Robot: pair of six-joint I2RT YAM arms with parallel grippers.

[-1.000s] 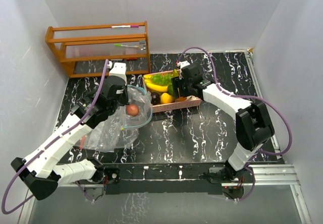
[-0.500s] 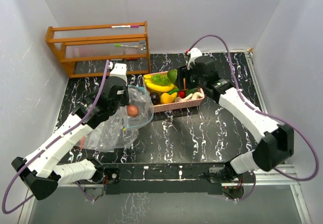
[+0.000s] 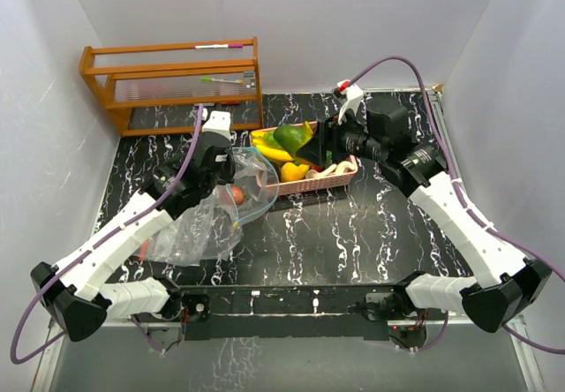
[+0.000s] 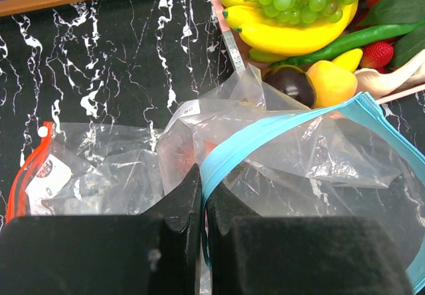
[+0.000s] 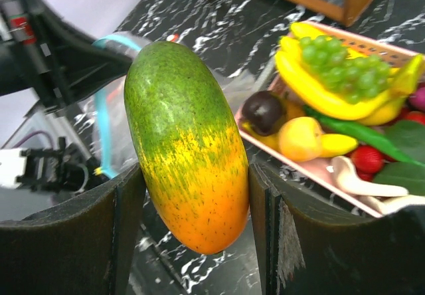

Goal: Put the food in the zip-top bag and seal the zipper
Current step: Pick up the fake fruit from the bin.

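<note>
Your right jaws: part-open, clamped across the glossy green-and-orange oval toy fruit [image 5: 189,145] (held over the pink rectangular tray [image 3: 320,183]) | your left jaws: pinched together on the blue rim of the clear zip-top bag [image 4: 319,155]

Overhead view. A tabletop [image 3: 371,233] of black, white-veined marble pattern is enclosed by plain white walls [image 3: 353,21]. An orange-brown wooden rack [image 3: 172,83] of two tiers is set in the far left corner, against the back wall. A pink-tipped pen [image 3: 218,46] is laid along its top rail, and a green pen [image 3: 225,79] on the ribbed shelf below. A pink rectangular tray [image 3: 309,184] with perforated walls is placed near the rack's right end, slightly askew. At left, an orange-red strip [image 4: 26,175] beside a white label is seen flat on the table, possibly the edge of a clear pouch.
</note>
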